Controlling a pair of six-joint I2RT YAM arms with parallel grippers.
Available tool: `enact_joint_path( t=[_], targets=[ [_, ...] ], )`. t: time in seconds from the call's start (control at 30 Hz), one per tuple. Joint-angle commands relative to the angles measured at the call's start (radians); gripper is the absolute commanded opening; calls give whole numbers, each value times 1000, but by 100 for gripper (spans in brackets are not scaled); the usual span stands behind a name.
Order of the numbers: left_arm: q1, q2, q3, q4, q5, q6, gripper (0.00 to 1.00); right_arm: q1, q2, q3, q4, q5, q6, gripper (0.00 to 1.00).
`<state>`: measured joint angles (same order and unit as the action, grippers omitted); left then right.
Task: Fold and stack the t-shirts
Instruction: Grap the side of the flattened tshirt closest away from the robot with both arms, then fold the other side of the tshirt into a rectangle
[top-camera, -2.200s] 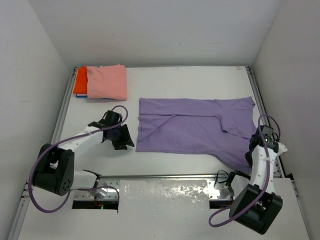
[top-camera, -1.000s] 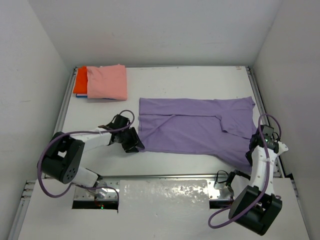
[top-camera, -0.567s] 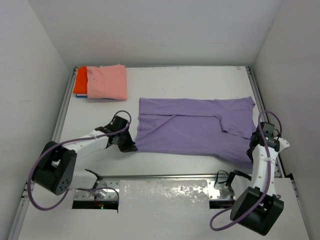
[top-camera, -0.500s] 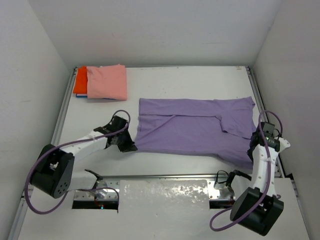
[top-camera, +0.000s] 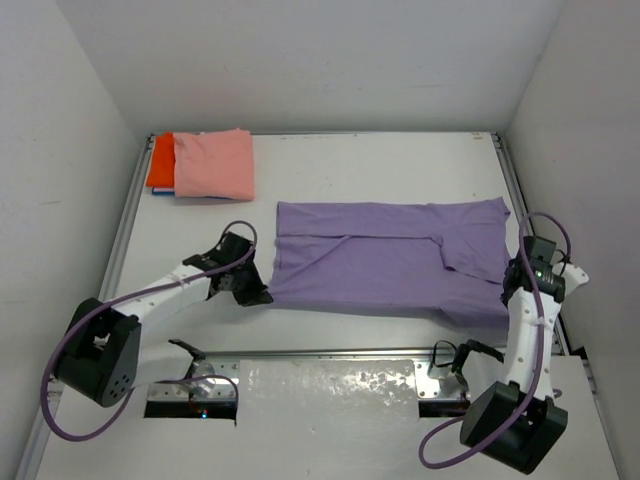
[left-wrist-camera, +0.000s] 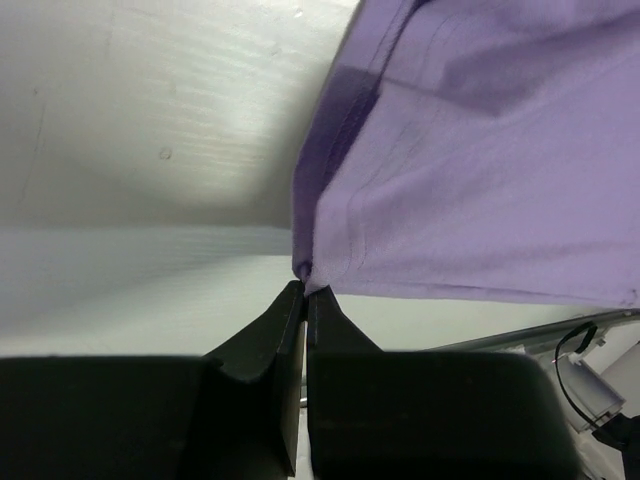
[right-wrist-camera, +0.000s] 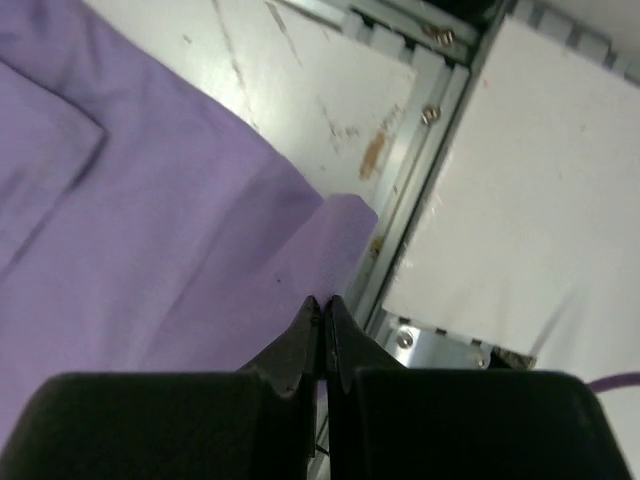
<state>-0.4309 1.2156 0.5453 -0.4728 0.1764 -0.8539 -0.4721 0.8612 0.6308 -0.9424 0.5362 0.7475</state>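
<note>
**Two shirts stacked, the third gripped at its near corners**

At the far left corner of the desk (top-camera: 380, 160) the salmon-pink t-shirt (top-camera: 213, 163) lay folded on top of the folded orange-red t-shirt (top-camera: 160, 160), whose edge showed along the left side. That part of the job looked finished.

The lavender t-shirt (top-camera: 385, 255) was spread nearly flat across the middle of the desk, well apart from the stack, with creases and one turned-over flap near its right end.

The left claw (left-wrist-camera: 304, 292) was closed on the shirt's near left corner, a small tuck of hem caught between its tips. The right claw (right-wrist-camera: 322, 303) was closed too, its tips pressed together on the cloth at the near right edge, close to the desk's metal rail.

By my reckoning, the first fold of this last shirt had already been made. Folding it down and setting it on the pink one remained.
</note>
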Motion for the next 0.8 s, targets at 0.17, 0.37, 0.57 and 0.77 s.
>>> enact_joint_path(
  t=[0.17,0.37,0.57,0.77],
  targets=[
    [109,128,198,16,29,84,0,7,110,170,194,4,-151,0],
    [158,260,365,8,35,130,0,9,211,192,254,-28,-143,0],
    [175,409,497,5,44,145,0,13,312,219,329,-67,-197,0],
    [179,533,619,-16,51,145,0,33,471,320,338,-67,-253,0]
  ],
)
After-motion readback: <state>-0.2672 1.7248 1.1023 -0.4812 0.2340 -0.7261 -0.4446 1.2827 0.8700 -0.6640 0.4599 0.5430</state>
